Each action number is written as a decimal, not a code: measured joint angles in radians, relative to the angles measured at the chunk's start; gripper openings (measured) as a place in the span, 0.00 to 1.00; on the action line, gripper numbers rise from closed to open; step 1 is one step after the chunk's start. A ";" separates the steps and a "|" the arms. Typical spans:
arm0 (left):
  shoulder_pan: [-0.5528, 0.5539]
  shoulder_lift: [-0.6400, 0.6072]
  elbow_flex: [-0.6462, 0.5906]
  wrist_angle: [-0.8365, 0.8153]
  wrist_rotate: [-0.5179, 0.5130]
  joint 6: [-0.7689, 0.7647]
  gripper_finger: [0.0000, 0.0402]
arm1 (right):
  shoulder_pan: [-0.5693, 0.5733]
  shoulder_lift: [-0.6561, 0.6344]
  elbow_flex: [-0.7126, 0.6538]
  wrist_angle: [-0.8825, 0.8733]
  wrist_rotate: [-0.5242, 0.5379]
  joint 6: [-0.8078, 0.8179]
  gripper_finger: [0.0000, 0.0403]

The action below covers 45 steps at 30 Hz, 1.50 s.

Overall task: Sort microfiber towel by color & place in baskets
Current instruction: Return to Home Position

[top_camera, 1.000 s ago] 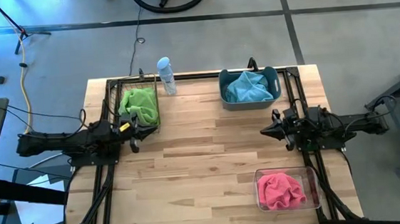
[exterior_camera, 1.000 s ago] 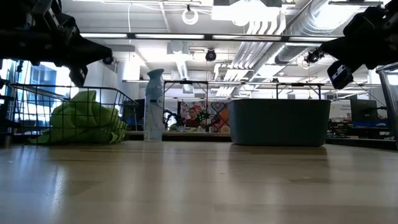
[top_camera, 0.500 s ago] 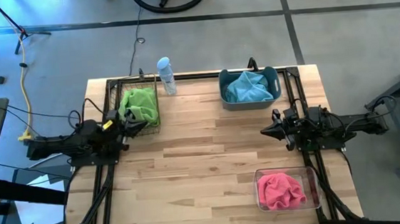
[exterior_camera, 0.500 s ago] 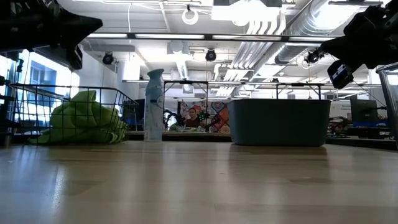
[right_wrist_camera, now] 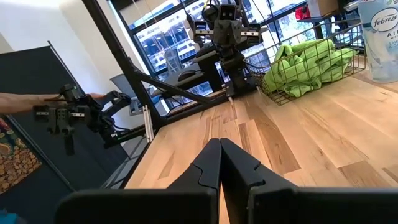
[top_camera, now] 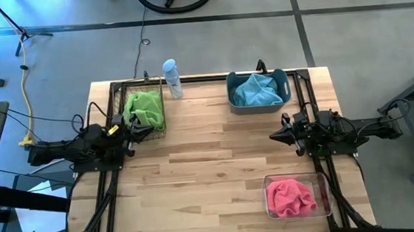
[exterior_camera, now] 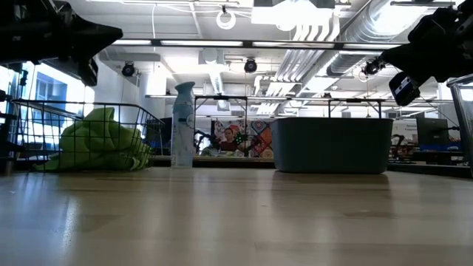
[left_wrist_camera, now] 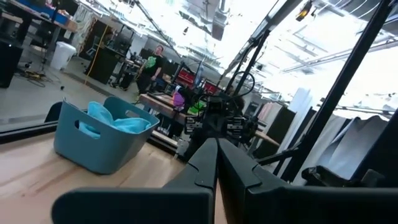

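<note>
The table [top_camera: 210,160] is pale wood planks, bare across its middle, with a black frame [top_camera: 106,202] running along both sides.

Along one edge stand the wire basket [top_camera: 144,108], a spray bottle [top_camera: 171,78] and the tub [top_camera: 258,90]. The green towel [top_camera: 143,106] lies heaped in the wire basket, and the blue towel [top_camera: 257,91] fills the tub. The clear box [top_camera: 296,196] sits toward the opposite edge on the right arm's side, with the pink towel [top_camera: 287,197] inside it.

The left gripper [top_camera: 140,131] hangs above the table just beside the wire basket. In the left wrist view its fingers [left_wrist_camera: 205,165] are pressed together, with nothing between them. The right gripper [top_camera: 276,135] hovers over bare wood between the tub and the clear box, well apart from both. Its fingers [right_wrist_camera: 208,165] are also closed on nothing.

Around the table is a grey concrete floor [top_camera: 364,37] crossed by dark seams, with a yellow cable [top_camera: 25,86] trailing beside the left arm. The low view shows ducts [exterior_camera: 325,22] and strip lights under a high ceiling. Tall windows [right_wrist_camera: 168,43] stand behind the left arm. A person [left_wrist_camera: 151,62] stands far off among workbenches, and a hand [right_wrist_camera: 12,102] at the edge of the right wrist view holds a small dark device.
</note>
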 joint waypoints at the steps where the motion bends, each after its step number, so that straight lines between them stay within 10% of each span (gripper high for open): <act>1: 0.000 0.000 0.000 0.000 0.000 0.000 0.00 | 0.000 0.000 0.000 0.000 0.000 0.000 0.00; 45: -0.037 0.024 0.000 -0.200 0.004 0.166 0.00 | 0.000 0.000 0.000 0.000 0.000 0.000 0.00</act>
